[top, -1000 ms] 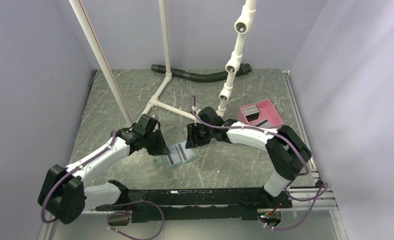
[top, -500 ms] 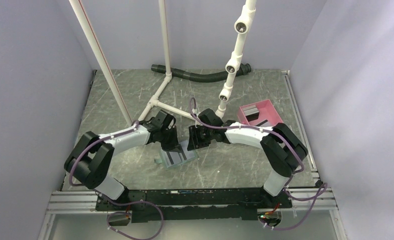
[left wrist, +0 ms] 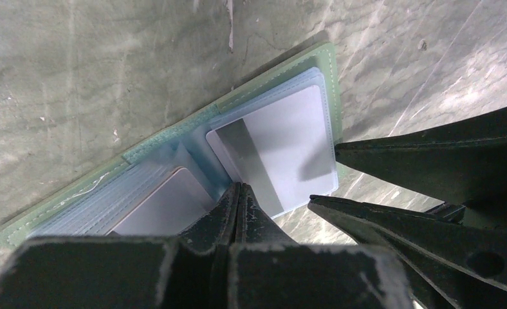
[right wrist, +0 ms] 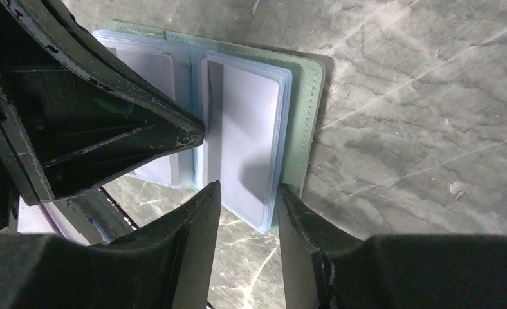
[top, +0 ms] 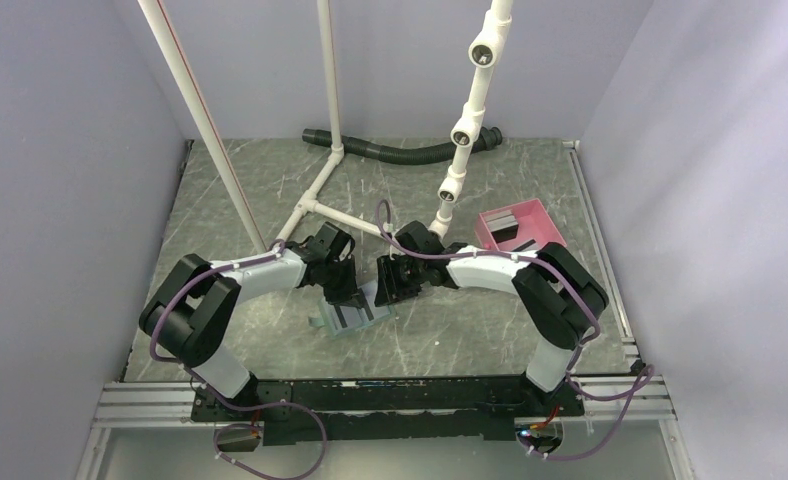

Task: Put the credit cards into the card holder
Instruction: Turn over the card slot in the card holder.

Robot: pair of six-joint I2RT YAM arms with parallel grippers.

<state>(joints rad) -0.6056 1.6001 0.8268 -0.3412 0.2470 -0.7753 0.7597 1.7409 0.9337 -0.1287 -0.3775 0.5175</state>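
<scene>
Pins the open card holder at the centre of the table with the clenched, empty left gripper on its middle. Poises the released right gripper over the grey card on its right side. Risks dragging the holder by closing off the card's edge.

Lavender walls; grey-green marbled tabletop; white pipes.

- The card holder lies open on the desk, green rim outermost, pale blue pockets facing up.
- A grey card with a dark stripe sits in the pocket at 3 o'clock of the fold.
- A second card shows at 8 o'clock.
- Left gripper: jaws pressed together, tips at the fold.
- Right gripper: jaws apart at 4 o'clock, straddling the striped card's pocket edge.
</scene>
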